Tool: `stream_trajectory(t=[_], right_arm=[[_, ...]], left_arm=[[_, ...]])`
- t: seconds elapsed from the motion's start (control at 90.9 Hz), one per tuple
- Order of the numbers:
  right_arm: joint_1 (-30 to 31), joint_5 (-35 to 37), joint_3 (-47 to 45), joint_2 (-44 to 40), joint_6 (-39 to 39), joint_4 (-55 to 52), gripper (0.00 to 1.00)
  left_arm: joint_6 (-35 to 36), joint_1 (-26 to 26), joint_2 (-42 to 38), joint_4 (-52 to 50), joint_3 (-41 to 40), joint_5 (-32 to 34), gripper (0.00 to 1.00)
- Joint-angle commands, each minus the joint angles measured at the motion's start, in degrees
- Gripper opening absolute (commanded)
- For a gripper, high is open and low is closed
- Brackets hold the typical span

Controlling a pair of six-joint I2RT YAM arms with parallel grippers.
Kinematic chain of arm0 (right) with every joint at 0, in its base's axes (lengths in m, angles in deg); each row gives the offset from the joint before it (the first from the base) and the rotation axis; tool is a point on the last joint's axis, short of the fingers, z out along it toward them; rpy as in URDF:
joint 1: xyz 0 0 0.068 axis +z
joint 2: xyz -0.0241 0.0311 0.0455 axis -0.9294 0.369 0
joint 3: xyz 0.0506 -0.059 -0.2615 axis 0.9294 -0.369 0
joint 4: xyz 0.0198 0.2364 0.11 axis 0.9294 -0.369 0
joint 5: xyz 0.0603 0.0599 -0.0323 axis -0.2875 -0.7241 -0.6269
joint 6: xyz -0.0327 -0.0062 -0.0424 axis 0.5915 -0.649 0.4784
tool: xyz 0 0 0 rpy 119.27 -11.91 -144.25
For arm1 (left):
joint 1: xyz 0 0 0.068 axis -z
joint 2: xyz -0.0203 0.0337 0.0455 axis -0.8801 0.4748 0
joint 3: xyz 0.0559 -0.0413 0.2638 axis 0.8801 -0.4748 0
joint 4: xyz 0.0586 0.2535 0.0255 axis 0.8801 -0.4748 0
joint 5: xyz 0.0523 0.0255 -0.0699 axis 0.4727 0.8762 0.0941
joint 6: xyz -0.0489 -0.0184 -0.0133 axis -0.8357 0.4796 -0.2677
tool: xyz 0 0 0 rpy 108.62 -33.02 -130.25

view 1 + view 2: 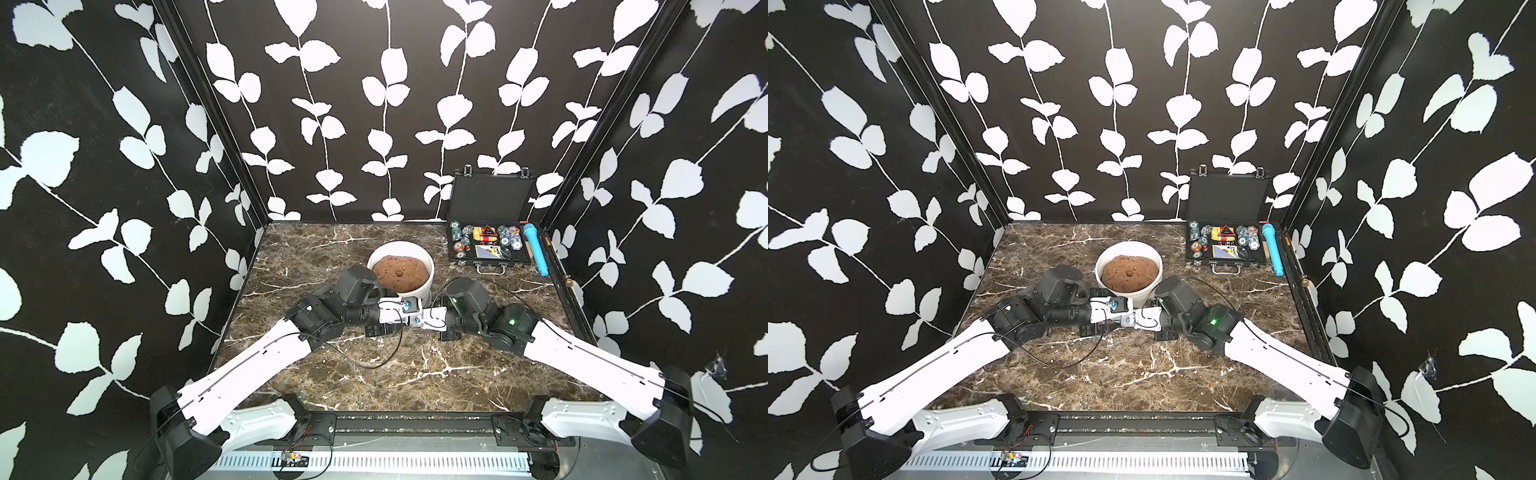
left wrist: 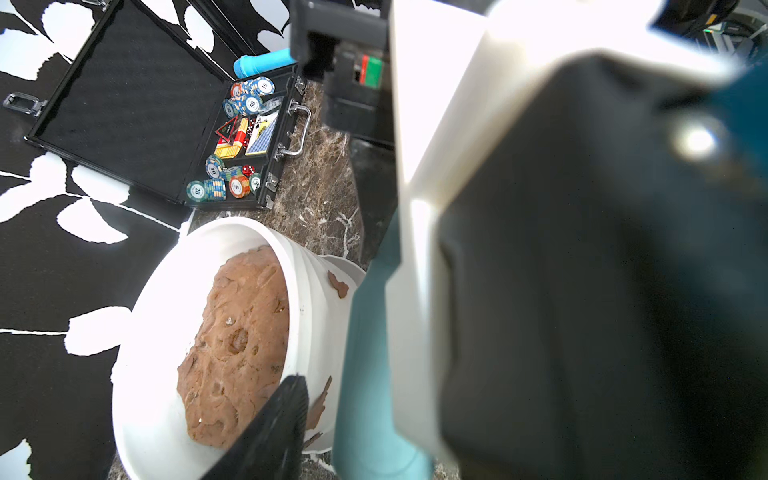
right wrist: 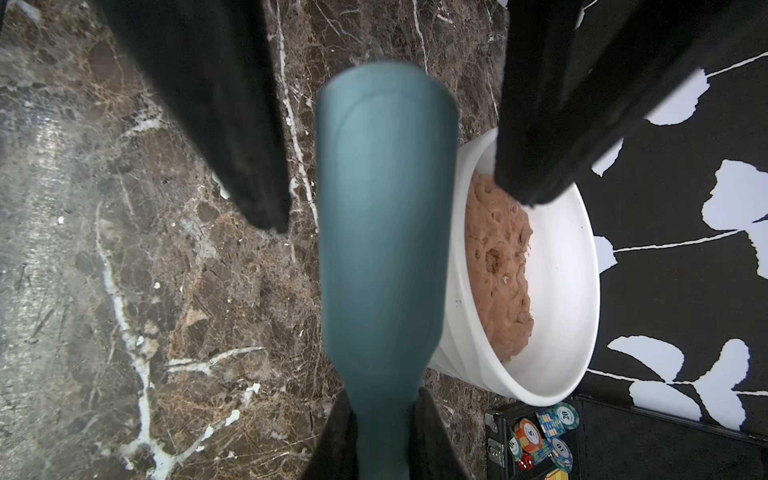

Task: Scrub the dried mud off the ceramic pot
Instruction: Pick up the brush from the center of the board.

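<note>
Teal fills my right wrist feed: the right gripper (image 3: pixel 386 436) is clamped on the narrow neck of a teal tool (image 3: pixel 382 270), whose broad end reaches out to my left gripper (image 3: pixel 401 212). That one stands apart, a black finger on either side of the broad end with a gap on each side. Just past the tool sits the ceramic pot (image 1: pixel 424 287), upright near the middle of the marble table (image 1: pixel 374 374), directly behind the two wrists in both top views. I cannot tell whether the tool touches its wall. On that outer wall the dried mud (image 2: pixel 337 284) shows as reddish-brown blotches beside the tool. A domed brown mass (image 1: pixel 400 270) fills the pot. An open black case (image 1: pixel 490 199) of chips stands in the far right corner, well apart.
</note>
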Motion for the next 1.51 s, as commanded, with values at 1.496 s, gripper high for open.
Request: stream_trajectory(t=[1.496], right_arm=[[-0.8, -4.0, -1.1, -2.6, -4.2, 4.0, 0.06]], left_arm=[[-1.4, -3.5, 0.8, -0.1, -1.0, -8.1, 0.48]])
